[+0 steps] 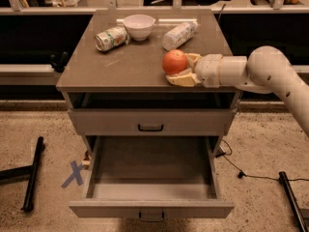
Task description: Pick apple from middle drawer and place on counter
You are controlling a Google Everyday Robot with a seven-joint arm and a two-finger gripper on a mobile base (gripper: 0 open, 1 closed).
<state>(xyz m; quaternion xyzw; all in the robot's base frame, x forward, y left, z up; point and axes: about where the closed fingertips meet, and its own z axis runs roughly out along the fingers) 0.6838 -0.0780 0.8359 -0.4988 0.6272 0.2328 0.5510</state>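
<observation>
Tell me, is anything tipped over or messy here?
Yes. The can and the plastic bottle lie on their sides on the counter, beside the upright white bowl. The middle drawer hangs open, empty. The gripper holds the apple at the counter's front edge.

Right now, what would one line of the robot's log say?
gripper: shut on apple | apple: over counter, front right | drawer: open | release: not yet

The arm extended from the right, roughly level, over the front-right corner of the tabletop. Its gripper pointed left just above the front edge, right of middle, fingers closed around the apple.
</observation>
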